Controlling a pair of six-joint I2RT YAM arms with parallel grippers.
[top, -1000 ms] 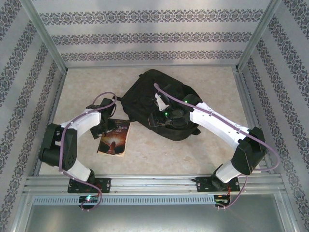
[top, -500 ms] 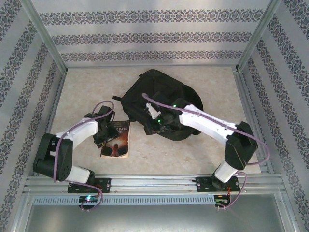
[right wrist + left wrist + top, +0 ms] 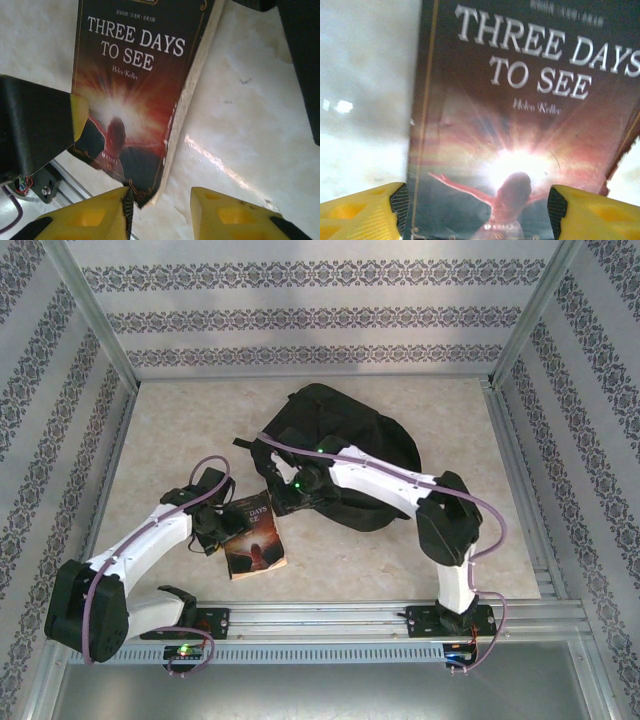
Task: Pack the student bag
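**A:** Where is the student bag point(image 3: 350, 425)?

**B:** It's a black backpack lying about the middle of the bench point(image 3: 170, 430), toward the far edge. The right arm stretches across its near-left side.

**A:** And the book?

**B:** The paperback "Three Days to See" point(image 3: 257, 542) is cover up, closer to the near edge and left of centre, near the bag's near-left side.

**A:** What about the left gripper point(image 3: 476, 205)?

**B:** It's partly open over the book, with one yellow fingertip point(image 3: 365, 212) near a long edge and the other over the cover. I cannot tell whether the pads actually press the book.

**A:** And the right gripper point(image 3: 160, 212)?

**B:** It's partly open and holds nothing. Bare bench shows between its fingers, and the book's lower corner sits just beside one of them.
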